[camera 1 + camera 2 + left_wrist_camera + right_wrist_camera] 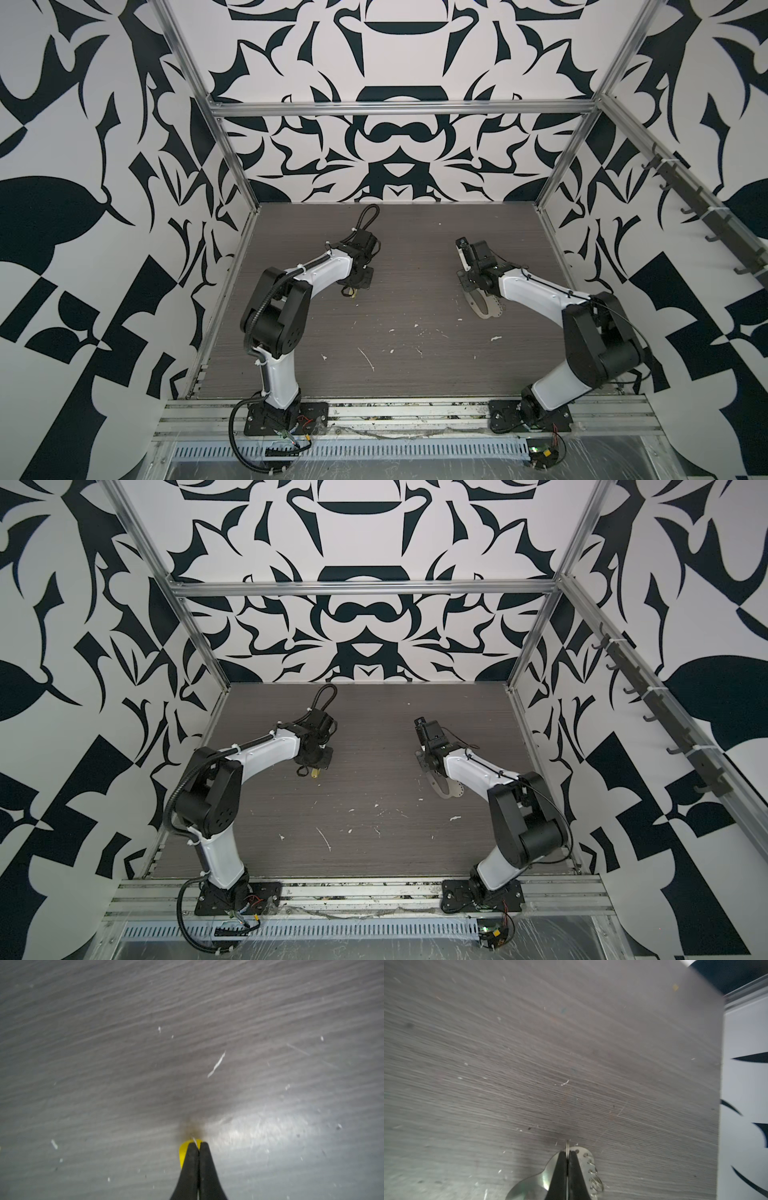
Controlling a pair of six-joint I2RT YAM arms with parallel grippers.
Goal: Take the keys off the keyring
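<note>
The left claw (199, 1145) pinches the keys (183, 1153), the right claw (567, 1153) the keyring (544, 1177).

tabletop (124, 1053): dark grey wood-grain with fine streaks; matt, with a pale sheen where light strikes;
keys (182, 1152): tag of bright yellow plastic, smooth; a thin sliver of silver metal at its tip;
keyring (538, 1182): strap grey, smooth, glossy; rings of thin bright silver wire;
left gripper (198, 1145): fingers (190, 1169) black, matt;
right gripper (567, 1153): fingers (560, 1172) black, matt;
scraps (365, 358): white, dull; towards the tabletop's front edge;
frame rails (399, 109): bare silver metal, satin;
walls (83, 266): matt black-and-white print
</note>
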